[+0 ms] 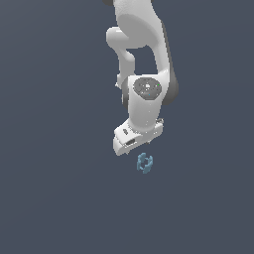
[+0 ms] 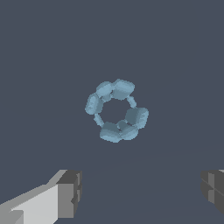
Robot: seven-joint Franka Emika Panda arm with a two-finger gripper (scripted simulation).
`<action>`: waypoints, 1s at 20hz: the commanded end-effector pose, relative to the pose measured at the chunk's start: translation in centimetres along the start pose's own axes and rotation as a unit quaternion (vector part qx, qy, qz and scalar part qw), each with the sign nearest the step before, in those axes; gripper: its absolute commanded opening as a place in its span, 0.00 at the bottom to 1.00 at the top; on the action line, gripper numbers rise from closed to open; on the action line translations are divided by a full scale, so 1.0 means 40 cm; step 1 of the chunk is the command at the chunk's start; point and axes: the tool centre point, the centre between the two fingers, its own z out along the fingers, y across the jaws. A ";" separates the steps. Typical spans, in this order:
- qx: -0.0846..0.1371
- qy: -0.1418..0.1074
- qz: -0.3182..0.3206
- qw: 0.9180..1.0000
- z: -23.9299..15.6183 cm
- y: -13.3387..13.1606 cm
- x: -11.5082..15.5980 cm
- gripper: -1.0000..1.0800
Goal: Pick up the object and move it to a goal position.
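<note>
The object (image 2: 116, 110) is a small light-blue piece of rounded lumps joined by thin links into a ring. It lies on the dark grey floor. In the exterior view the object (image 1: 144, 162) sits just below the white hand. My gripper (image 2: 142, 192) is open, with its two grey fingertips (image 2: 70, 194) wide apart. The object lies between and beyond them, and nothing touches it. In the exterior view the gripper (image 1: 143, 147) hovers right above the object, and its fingers are mostly hidden under the hand.
The white arm (image 1: 141, 44) reaches down from the top of the exterior view. The flat dark grey floor (image 1: 49, 188) spreads all around. No goal marker shows.
</note>
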 end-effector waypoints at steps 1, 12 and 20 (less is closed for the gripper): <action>0.001 0.000 -0.040 0.999 0.006 -0.005 0.019 0.96; 0.005 0.004 -0.190 0.982 0.032 -0.026 0.089 0.96; 0.006 0.006 -0.244 0.970 0.041 -0.034 0.114 0.96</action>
